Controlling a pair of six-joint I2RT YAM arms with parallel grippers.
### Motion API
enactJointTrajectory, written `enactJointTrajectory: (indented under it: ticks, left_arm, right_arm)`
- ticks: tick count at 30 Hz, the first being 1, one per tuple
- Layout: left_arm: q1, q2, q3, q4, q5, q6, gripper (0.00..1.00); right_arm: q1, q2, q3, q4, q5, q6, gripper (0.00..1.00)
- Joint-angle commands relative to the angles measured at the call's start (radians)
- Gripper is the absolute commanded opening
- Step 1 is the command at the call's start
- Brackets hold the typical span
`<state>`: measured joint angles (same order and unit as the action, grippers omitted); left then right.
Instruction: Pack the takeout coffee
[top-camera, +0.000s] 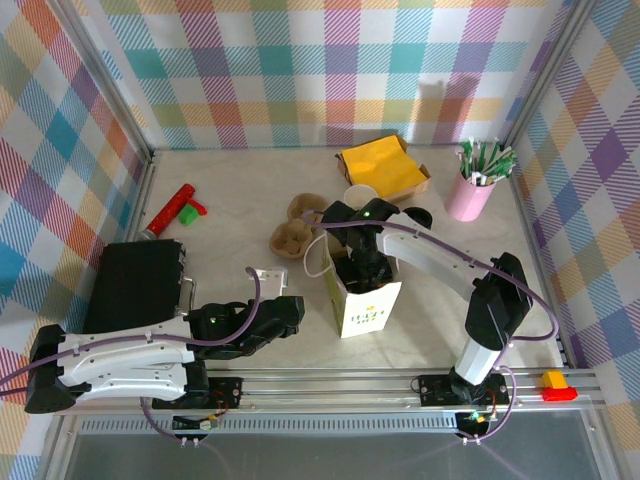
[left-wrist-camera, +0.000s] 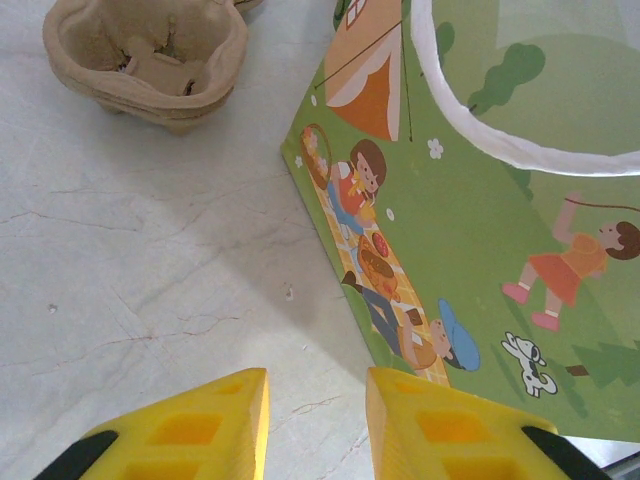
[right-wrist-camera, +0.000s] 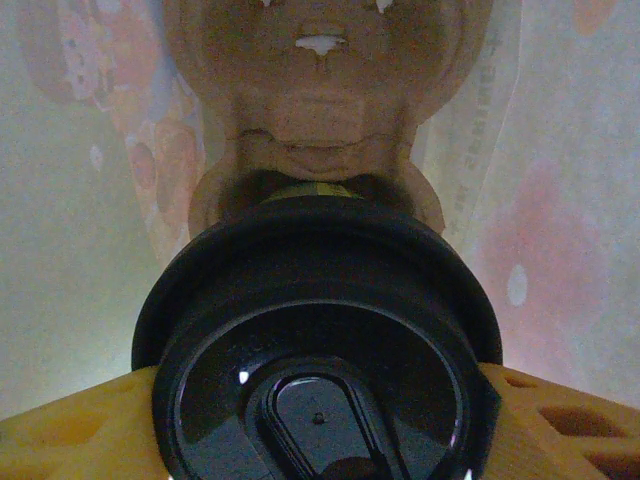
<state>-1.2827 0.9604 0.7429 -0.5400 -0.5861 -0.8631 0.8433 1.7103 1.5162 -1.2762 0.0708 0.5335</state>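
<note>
Inspecting my right gripper (right-wrist-camera: 320, 445) first: in the right wrist view its two yellow fingers (right-wrist-camera: 70, 430) stand on either side of the takeout coffee (right-wrist-camera: 320, 270) and are closed in against it. The coffee is clamped between them. Its black lid (right-wrist-camera: 330, 390) faces the camera and hides the cup body beneath, so the exact contact line on the cup cannot be confirmed. Pale bag walls (right-wrist-camera: 560, 200) surround the coffee, which places it inside the bag. A brown pulp carrier (right-wrist-camera: 320, 110) lies beyond the lid. Whether the cup is seated in that carrier or held above it, I cannot tell.

From the top view, my right arm (top-camera: 430, 250) reaches over and down into the open mouth of the paper bag (top-camera: 362, 310), which stands upright at mid-table.

My left gripper (left-wrist-camera: 315, 420): fingers parted by a moderate gap, with bare table (left-wrist-camera: 150, 280) showing between them. It holds nothing and touches nothing. The bag's printed picnic side (left-wrist-camera: 480, 250) is just beside the right-hand fingertip, apart from it. A second pulp carrier (left-wrist-camera: 145, 55) sits on the table ahead and to the left. In the top view this gripper (top-camera: 290, 318) is raised above the table, near the bag's left face.
</note>
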Motion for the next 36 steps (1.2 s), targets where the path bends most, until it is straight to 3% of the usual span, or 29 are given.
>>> enactJointTrajectory:
  ticks: [1, 14, 36]
  left_arm:
    - [-0.010, -0.012, 0.015, 0.011, -0.021, 0.011, 0.31]
    - [-0.010, -0.012, 0.014, 0.011, -0.020, 0.009, 0.31]
    - [-0.010, -0.024, 0.008, 0.003, -0.023, 0.004, 0.31]
  right_arm:
    - [-0.004, 0.005, 0.034, -0.031, 0.016, -0.008, 0.62]
    - [-0.004, -0.026, 0.059, -0.055, 0.024, -0.001, 0.78]
    - [-0.003, -0.049, 0.156, -0.132, 0.035, 0.029, 0.87]
